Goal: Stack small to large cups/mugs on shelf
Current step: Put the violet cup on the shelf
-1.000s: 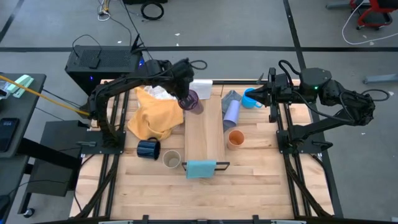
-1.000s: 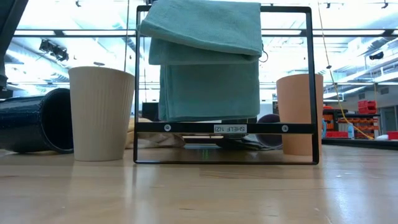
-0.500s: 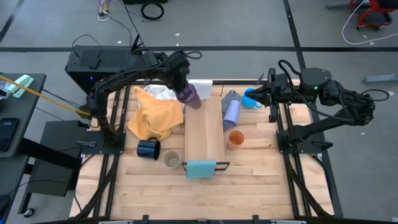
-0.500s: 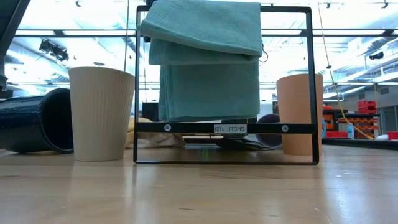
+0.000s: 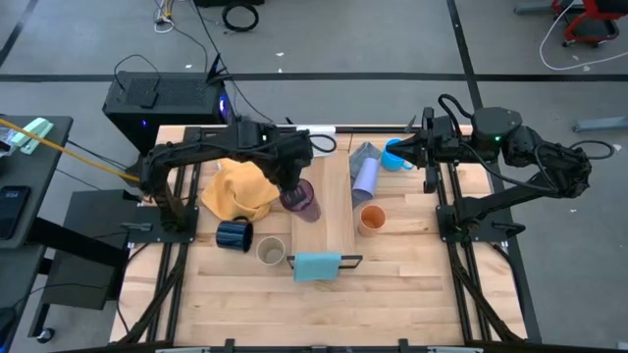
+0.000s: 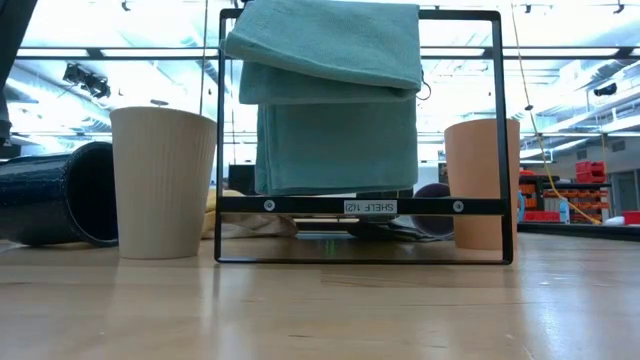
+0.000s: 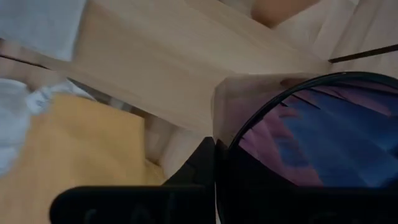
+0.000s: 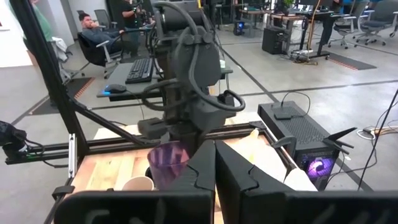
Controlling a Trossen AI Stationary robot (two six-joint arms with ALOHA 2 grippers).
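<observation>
My left gripper (image 5: 290, 182) is shut on the dark purple tumbler (image 5: 300, 197), over the left edge of the shelf (image 5: 329, 221). The shelf is a pale plank with a white piece (image 5: 316, 133) at its far end and a light-blue cloth (image 5: 316, 266) at its near end. A lavender cup (image 5: 365, 176) lies on its side at the plank's right edge. The orange cup (image 5: 372, 219), the beige cup (image 5: 271, 252) and the navy mug (image 5: 234, 235) rest on the table. My right gripper (image 5: 408, 150) waits shut, raised, beside the bright blue mug (image 5: 394, 156). My left gripper holds the tumbler by its rim (image 7: 219, 134), coming from above and slanting down. The wall seems to pass between the two fingers, one finger (image 7: 198, 167) outside it. The tumbler hangs below the gripper, mouth up and slightly tilted (image 8: 166, 165). Its base is hidden.
A yellow cloth (image 5: 235, 191) lies left of the shelf under my left arm. A grey cloth (image 5: 364, 153) lies at the far right of the plank. A black wire frame (image 6: 360, 205) carries the light-blue cloth at the near end.
My left gripper has carried the purple tumbler from the shelf's far end toward the table's near edge, along the plank's left side. The tumbler has stayed in the hold with its mouth up. My right arm has kept still.
</observation>
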